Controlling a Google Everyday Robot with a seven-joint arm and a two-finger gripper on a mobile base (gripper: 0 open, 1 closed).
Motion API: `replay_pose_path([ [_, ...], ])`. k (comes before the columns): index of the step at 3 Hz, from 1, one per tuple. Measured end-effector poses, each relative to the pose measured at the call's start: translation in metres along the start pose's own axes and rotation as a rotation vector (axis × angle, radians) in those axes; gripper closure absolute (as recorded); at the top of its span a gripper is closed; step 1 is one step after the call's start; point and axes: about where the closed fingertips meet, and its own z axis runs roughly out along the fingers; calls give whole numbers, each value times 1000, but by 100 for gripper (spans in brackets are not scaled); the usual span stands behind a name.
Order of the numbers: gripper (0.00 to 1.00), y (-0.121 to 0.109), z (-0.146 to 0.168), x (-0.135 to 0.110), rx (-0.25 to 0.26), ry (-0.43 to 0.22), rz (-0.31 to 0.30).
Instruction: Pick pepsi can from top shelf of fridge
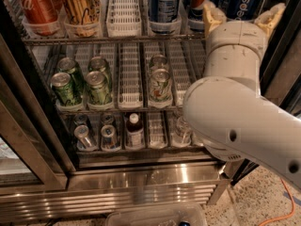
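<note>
Fridge (141, 178) racks fill the view; at the top shelf (117, 39) the gripper (241, 17) is spread, straddling the pepsi can (245, 1), seemingly to close on it.

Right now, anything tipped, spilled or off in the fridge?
Nothing stands out: the cans on the top shelf stand upright in their lanes, and no spill is visible. The gripper is open in front of the pepsi can.
</note>
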Motion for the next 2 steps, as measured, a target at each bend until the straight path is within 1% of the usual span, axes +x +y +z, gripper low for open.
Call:
replay_pose_path([
  [1, 42, -5, -4, 3, 15, 9, 3],
  [2, 47, -13, 0, 14, 39, 32, -8],
])
